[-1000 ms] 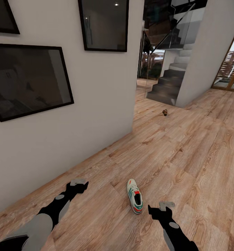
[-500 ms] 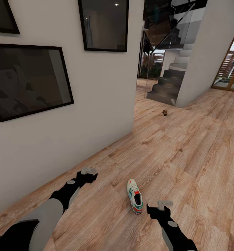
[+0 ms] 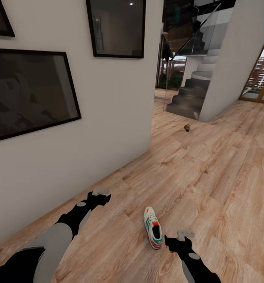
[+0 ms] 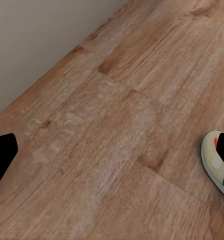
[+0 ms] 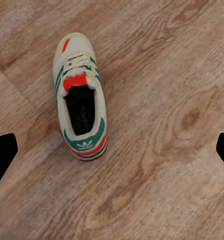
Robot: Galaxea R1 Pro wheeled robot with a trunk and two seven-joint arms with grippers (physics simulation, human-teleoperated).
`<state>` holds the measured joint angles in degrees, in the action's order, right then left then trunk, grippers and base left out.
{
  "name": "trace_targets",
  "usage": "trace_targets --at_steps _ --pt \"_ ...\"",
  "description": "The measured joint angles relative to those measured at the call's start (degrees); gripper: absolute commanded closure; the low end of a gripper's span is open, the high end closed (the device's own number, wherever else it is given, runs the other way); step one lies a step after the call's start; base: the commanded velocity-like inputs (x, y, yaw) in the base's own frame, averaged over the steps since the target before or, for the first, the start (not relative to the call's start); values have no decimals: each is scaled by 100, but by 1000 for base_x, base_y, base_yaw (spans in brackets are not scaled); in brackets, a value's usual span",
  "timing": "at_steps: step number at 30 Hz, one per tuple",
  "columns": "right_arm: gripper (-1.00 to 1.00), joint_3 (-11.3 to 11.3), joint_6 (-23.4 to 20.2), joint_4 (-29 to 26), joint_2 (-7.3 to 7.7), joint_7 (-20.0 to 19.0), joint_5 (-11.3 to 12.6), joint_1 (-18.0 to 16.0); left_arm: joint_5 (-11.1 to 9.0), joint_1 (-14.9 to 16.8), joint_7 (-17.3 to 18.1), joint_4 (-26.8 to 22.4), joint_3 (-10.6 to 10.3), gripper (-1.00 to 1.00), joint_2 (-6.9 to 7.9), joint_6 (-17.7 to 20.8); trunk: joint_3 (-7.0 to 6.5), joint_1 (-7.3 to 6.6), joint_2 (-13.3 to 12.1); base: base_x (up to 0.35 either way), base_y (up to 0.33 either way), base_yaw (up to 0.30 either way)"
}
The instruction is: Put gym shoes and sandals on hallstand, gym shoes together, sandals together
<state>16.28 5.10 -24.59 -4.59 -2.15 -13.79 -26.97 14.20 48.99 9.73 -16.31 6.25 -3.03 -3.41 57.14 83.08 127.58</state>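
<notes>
The right gripper [image 3: 175,238], a black two-fingered claw with its fingers spread wide and holding nothing, hangs above the light brown wood-plank corridor floor [image 3: 210,177] just beside the heel of a cream-white gym shoe with green side stripes and a red-orange tongue [image 3: 153,227], which lies upright on the planks with its toe pointing away from the robot. The left gripper [image 3: 102,195], also black, hovers near the foot of the plain white wall [image 3: 112,118], well apart from the shoe, and whether it is open or closed cannot be told. On that wall hang dark, black-framed glass pictures [image 3: 30,94], and past its corner the wood floor runs on to a dark staircase with a glass balustrade [image 3: 193,92], a small brown object [image 3: 186,127] too far off to identify, and a tall wood-framed window [image 3: 261,80].
</notes>
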Motion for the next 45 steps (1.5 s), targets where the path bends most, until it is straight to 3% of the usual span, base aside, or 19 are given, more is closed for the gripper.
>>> trace_targets --at_steps 14,45 --pt "-100 -1 4 55 0 0 0 -2 4 -42 3 -3 -193 -100 -3 -10 1 3 0 179 0 0" --pt "-100 9 6 42 4 17 -1 2 0 -51 13 -6 -226 -100 -87 -30 93 3 0 99 72 76"
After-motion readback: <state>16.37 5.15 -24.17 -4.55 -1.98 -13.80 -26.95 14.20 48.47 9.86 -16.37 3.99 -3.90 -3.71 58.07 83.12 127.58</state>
